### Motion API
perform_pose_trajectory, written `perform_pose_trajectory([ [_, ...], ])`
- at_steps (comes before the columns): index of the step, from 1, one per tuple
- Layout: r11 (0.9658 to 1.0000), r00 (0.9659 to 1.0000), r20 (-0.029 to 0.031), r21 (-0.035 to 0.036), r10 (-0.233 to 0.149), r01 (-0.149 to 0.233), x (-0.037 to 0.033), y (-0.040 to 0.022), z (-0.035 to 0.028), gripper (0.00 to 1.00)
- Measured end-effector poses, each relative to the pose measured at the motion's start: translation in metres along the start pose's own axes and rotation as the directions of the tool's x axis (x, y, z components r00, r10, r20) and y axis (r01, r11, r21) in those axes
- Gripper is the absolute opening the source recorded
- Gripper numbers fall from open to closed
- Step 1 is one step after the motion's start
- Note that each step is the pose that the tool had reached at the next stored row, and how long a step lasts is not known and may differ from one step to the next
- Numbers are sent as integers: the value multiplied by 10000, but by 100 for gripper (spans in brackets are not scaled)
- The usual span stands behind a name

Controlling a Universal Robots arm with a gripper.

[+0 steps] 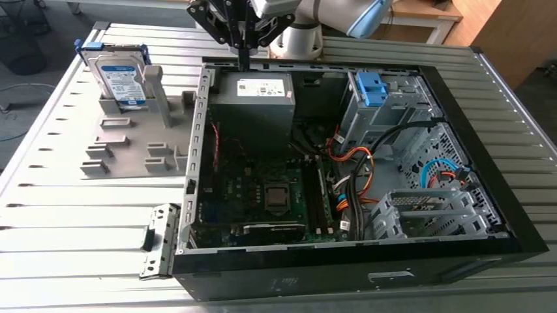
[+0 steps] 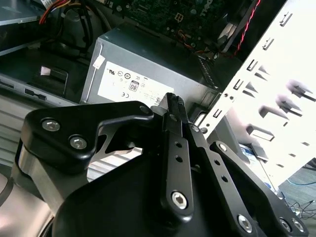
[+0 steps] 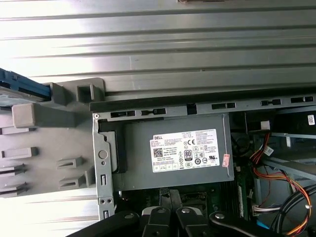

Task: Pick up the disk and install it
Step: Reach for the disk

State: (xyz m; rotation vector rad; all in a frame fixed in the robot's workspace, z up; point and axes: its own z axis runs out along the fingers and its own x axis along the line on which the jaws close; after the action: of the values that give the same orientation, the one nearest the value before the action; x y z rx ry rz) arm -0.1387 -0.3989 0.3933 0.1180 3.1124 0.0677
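Exterior view: our black gripper (image 1: 242,64) hangs empty, fingers together. The blue-framed silver rectangular disk (image 1: 120,75) stands well apart from them.

White sticker (image 3: 184,150) with small print and symbols on the grey box (image 3: 136,165); white-and-blue printed label (image 1: 124,81) on the disk (image 1: 116,60).

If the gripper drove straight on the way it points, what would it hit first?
The gripper would most likely meet the grey power-supply box, near its edge; depth is unclear.
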Motion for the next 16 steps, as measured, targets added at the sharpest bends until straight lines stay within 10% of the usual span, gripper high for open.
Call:
perform_pose_trajectory([
  [16,10000,10000,0,0,0,0,43,-3,-1,11],
])
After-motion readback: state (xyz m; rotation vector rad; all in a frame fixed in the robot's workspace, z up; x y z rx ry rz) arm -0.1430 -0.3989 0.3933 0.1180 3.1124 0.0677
